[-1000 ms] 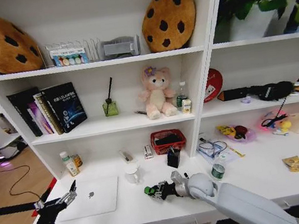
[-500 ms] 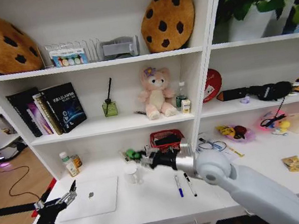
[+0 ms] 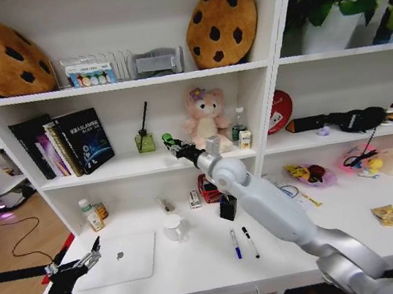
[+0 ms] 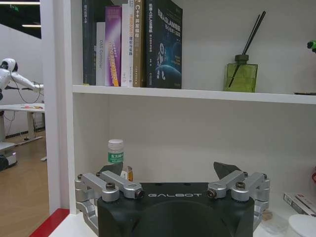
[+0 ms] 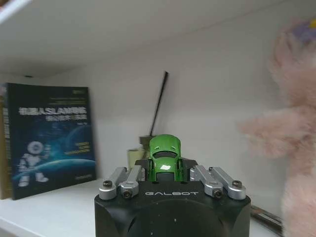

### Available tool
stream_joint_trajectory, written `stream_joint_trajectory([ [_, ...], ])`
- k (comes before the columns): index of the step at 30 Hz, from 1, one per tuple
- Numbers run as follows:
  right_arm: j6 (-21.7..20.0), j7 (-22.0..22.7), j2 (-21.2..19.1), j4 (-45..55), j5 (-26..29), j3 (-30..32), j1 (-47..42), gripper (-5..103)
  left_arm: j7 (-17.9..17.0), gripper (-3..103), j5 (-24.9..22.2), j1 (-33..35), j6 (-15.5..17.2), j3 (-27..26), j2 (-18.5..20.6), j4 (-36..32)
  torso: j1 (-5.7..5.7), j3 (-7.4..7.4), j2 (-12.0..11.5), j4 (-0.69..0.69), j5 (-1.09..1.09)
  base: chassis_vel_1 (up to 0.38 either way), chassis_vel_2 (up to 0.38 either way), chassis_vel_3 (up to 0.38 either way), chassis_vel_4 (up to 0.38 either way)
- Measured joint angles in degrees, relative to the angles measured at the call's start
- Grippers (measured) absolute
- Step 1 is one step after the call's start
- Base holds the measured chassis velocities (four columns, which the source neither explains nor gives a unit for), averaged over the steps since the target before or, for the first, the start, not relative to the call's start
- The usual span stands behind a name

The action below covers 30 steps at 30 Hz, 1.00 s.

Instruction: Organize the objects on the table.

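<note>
Over the worktop's (image 3: 200,272) left end, beside the silver laptop (image 3: 124,259), I see my left gripper (image 3: 88,261) hovering with its jaws apart and empty. Further right, my right gripper (image 3: 174,146) reaches up to the middle shelf (image 3: 122,170), between the green reed bottle (image 3: 145,141) and the pink plush toy (image 3: 206,121), jaws clamped on the green toy car (image 5: 165,159) (nose pointing away from the wrist). Two pens (image 3: 242,243) lie on the worktop below.

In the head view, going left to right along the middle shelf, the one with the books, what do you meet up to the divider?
Row of upright books → green glass reed diffuser bottle → right gripper shut on the small green toy car → pink plush toy → small clear bottle → small white box.
</note>
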Motion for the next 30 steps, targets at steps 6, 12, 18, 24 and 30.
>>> stream_joint_trajectory([
  [6, -0.1, 9.4, 1.2, -3.5, -0.2, -0.5, -0.2, 35, 0.0, 100, 0.0, 0.0, 0.0, 0.0, 0.0, 0.0, 0.00, 0.00, 0.0, -0.02, 0.02, 0.000, 0.000, 0.000, 0.000],
  [12, -0.9, 13.0, 1.5, -4.0, 2.8, -0.8, -1.0, 35, 0.0, 100, 0.0, 0.0, 0.0, 0.0, 0.0, 0.0, -0.01, 0.00, 0.0, -0.01, 0.01, 0.000, 0.000, 0.000, 0.000],
  [18, -0.5, 11.9, 1.4, -4.2, 1.7, -1.1, -1.5, 47, 0.0, 100, 0.0, 0.0, 0.0, 0.0, 0.0, 0.0, -0.01, -0.01, 0.0, -0.01, 0.02, 0.000, 0.000, 0.000, 0.000],
  [24, 2.6, 11.5, 1.0, -2.8, -0.7, -1.6, -1.8, 69, 0.0, 100, 0.0, 0.0, 0.0, 0.0, 0.0, 0.0, -0.01, -0.01, 0.0, 0.00, 0.02, 0.000, 0.000, 0.000, 0.000],
  [30, 2.1, 12.6, -3.5, 8.7, 0.3, -2.6, -6.7, 95, 0.0, 100, 0.0, 0.0, 0.0, 0.0, 0.0, 0.0, -0.01, -0.01, 0.0, -0.01, 0.02, 0.000, 0.000, 0.000, 0.000],
])
